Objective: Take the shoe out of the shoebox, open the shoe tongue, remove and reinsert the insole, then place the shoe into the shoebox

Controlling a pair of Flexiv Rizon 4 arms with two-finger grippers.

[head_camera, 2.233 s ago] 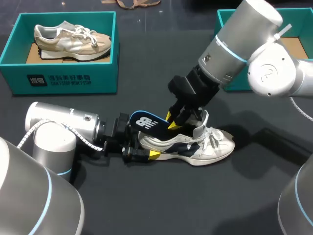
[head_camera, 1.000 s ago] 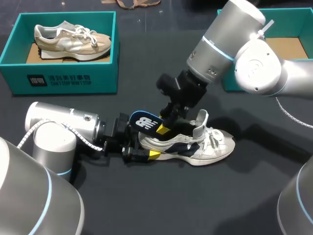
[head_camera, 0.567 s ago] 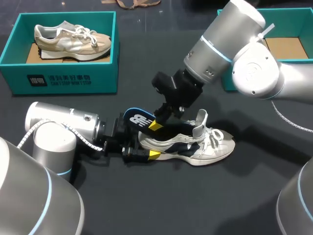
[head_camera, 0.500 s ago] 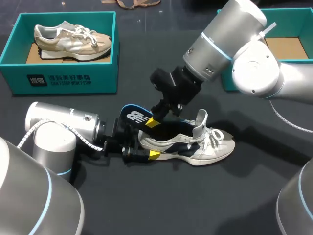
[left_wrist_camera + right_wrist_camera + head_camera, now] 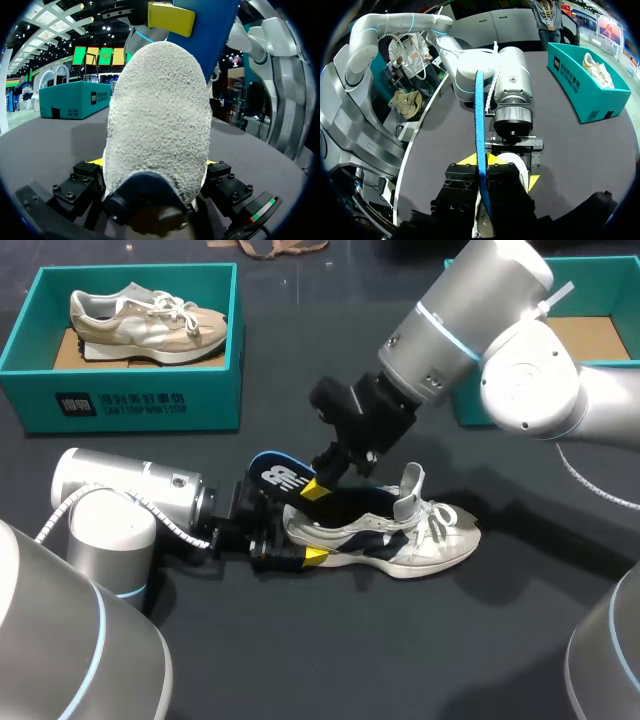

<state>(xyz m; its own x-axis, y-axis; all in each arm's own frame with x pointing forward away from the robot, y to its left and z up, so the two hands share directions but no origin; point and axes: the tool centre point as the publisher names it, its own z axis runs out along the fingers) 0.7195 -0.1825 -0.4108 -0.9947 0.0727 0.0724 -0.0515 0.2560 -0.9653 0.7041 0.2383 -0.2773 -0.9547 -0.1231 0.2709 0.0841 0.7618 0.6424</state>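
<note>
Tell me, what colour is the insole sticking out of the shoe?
The thin, flat blue insole carries a white mark; head view shows it best.

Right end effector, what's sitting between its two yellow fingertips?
The blue insole, edge-on and clamped from both sides, as the right wrist view shows.

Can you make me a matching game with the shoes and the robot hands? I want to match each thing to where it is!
Things:
1. blue insole
2. white shoe
3. beige shoe
4. left gripper

Places:
A. inside the teal shoebox
B. shut on the white shoe's heel
C. pinched in the right gripper, above the white shoe
D. standing on its sole on the dark table

Right pairs: 1-C, 2-D, 3-A, 4-B.
</note>
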